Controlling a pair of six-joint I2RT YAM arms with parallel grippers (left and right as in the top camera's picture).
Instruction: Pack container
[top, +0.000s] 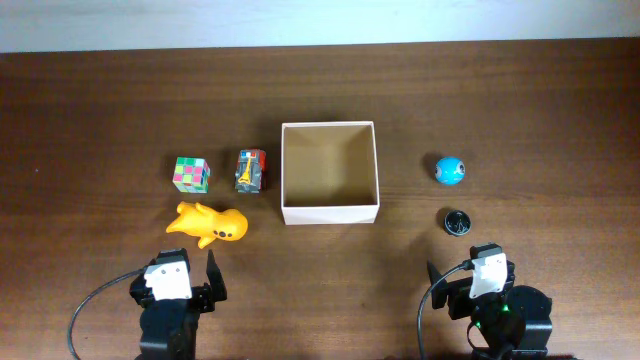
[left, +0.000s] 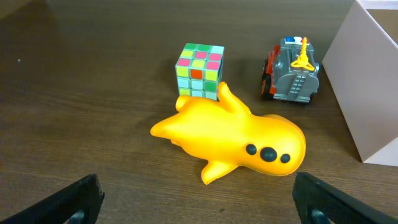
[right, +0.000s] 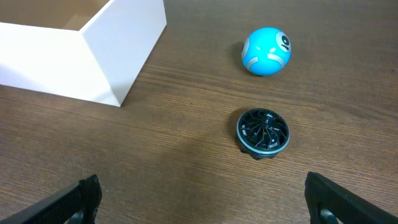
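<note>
The container (top: 330, 212), a square white box with a tan inside, sits open and empty at the table's middle; its wall shows in the left wrist view (left: 367, 93) and the right wrist view (right: 93, 56). Left of it lie a yellow toy animal (top: 210, 224) (left: 233, 140), a colour cube (top: 191, 173) (left: 199, 70) and a grey-and-red toy truck (top: 250, 170) (left: 291, 70). Right of it lie a blue ball (top: 450, 170) (right: 266, 51) and a black round disc (top: 457, 221) (right: 263, 132). My left gripper (top: 185, 272) (left: 198, 199) is open, just short of the yellow toy. My right gripper (top: 470, 275) (right: 205, 199) is open, short of the disc.
The dark wooden table (top: 100, 100) reaches back to a pale strip (top: 320, 20) along the far edge. Black cables loop beside both arm bases at the front.
</note>
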